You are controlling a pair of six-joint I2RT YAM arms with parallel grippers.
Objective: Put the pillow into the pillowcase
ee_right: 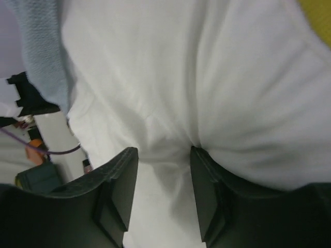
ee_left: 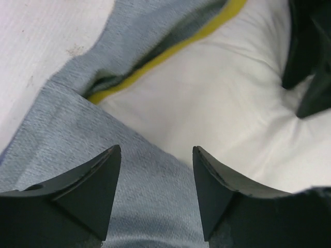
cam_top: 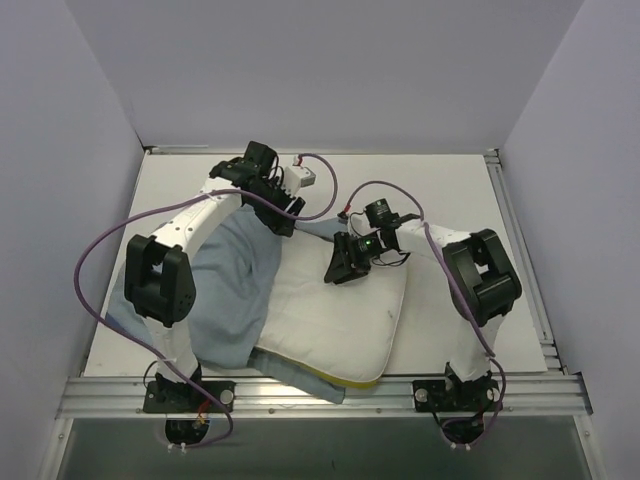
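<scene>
Plump white quilted pillow [cam_top: 345, 315] with yellow band lies mid-worktop [cam_top: 440, 200], its left side inside the soft grey-blue cloth pillowcase [cam_top: 225, 290]. Over the case hem the left fingers [ee_left: 93, 191] stand open; the right fingers [ee_right: 116, 191] are at the pillow cover. Both likely light and limp, so grip the hem, not the bulk.

The left part of the pillow [cam_top: 345, 320] lies hidden under the pillowcase [cam_top: 230, 290], whose left edge the left arm [cam_top: 160, 285] partly covers. In the right wrist view, whether the right claw [ee_right: 163, 153] pinches the pillow's cloth or only presses into it cannot be told.
</scene>
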